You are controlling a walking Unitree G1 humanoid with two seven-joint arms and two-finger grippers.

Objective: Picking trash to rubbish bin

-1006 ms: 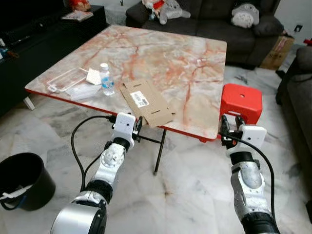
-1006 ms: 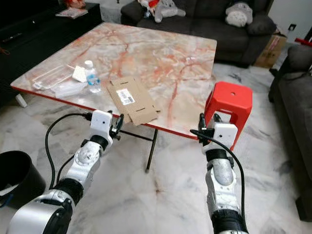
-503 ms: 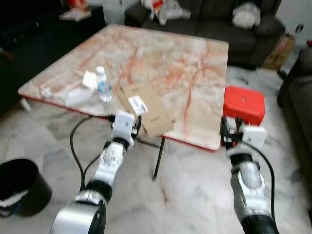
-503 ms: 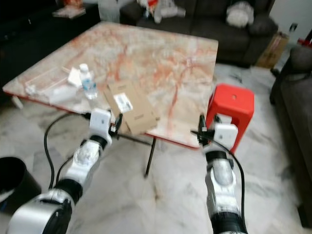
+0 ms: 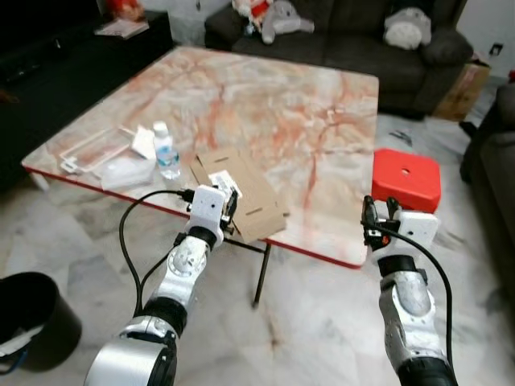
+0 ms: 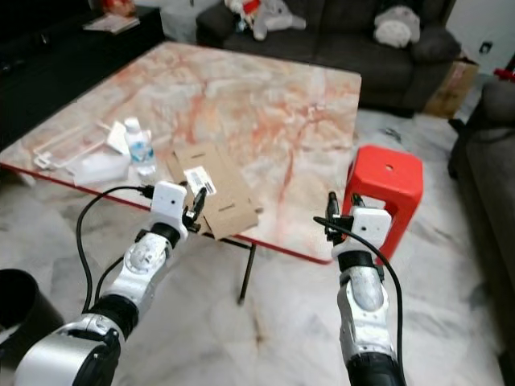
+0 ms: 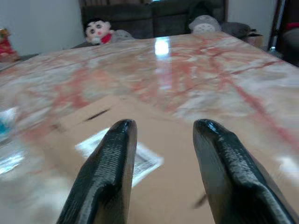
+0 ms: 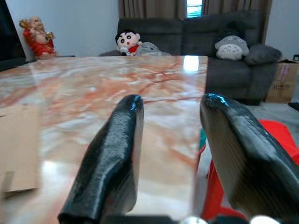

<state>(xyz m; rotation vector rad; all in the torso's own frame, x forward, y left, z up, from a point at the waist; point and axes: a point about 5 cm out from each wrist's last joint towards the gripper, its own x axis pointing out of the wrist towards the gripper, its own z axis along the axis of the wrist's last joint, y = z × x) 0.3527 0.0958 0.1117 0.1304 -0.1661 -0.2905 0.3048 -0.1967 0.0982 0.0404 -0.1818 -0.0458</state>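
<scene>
A flattened brown cardboard box (image 5: 238, 190) with a white label lies at the near edge of the marble table (image 5: 265, 96). My left gripper (image 5: 230, 206) is open right at the cardboard's near edge, its fingers (image 7: 112, 163) spread over the sheet. A small water bottle (image 5: 166, 151) stands left of the cardboard, beside clear plastic packaging (image 5: 109, 153). A black rubbish bin (image 5: 30, 310) stands on the floor at the lower left. My right gripper (image 5: 380, 215) is open at the table's near right edge, holding nothing.
A red plastic stool (image 5: 406, 178) stands right of the table, close behind my right gripper. A dark sofa (image 5: 346, 32) with plush toys lies beyond the table. A dark cabinet (image 5: 56, 56) runs along the left. The table's folding legs (image 5: 261, 265) stand beneath its near edge.
The camera has moved nearer the table, and the bin now appears closer to the lower left corner of the view. My left gripper now reaches the cardboard's edge. Both grippers remain open.
</scene>
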